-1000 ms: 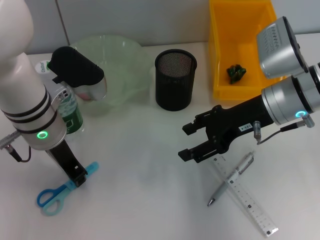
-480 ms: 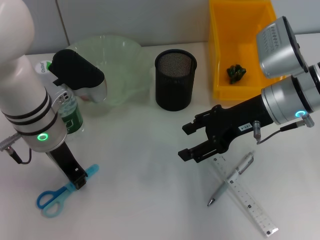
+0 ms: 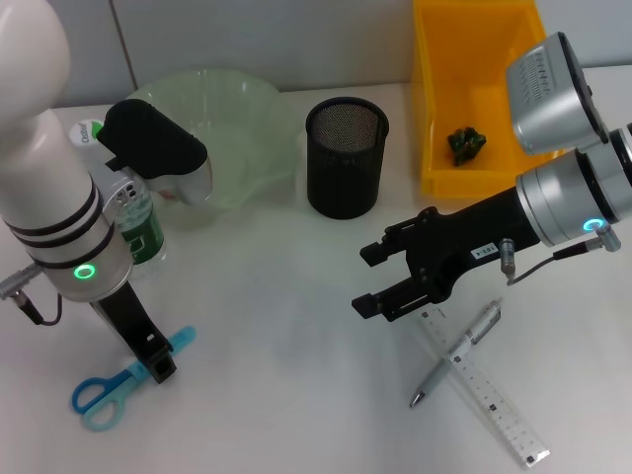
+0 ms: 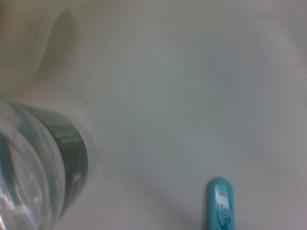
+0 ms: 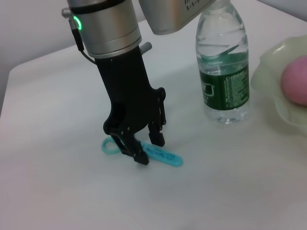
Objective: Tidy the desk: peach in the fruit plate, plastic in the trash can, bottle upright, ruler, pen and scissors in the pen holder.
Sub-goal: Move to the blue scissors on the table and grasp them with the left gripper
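Observation:
Blue scissors (image 3: 107, 391) lie flat at the front left, seen also as scissors (image 5: 160, 155) and as a blue tip (image 4: 220, 203). My left gripper (image 3: 156, 363) stands over their blades, open, one finger on each side (image 5: 149, 148). The bottle (image 3: 139, 225) stands upright just behind, also visible as bottle (image 5: 223, 67). A pink peach (image 5: 296, 79) rests in the green fruit plate (image 3: 237, 118). The black mesh pen holder (image 3: 346, 158) is at centre. A silver pen (image 3: 460, 354) lies across the clear ruler (image 3: 486, 387) at the front right. My right gripper (image 3: 379, 279) hovers open beside them.
A yellow bin (image 3: 434, 109) at the back right holds a dark green crumpled piece of plastic (image 3: 466, 143). The left arm's wrist housing (image 3: 153, 138) hides part of the plate. White tabletop (image 3: 286, 365) lies between the two grippers.
My left gripper has moved slightly nearer the front edge over the scissors' blades. The scissors and the right arm have not moved.

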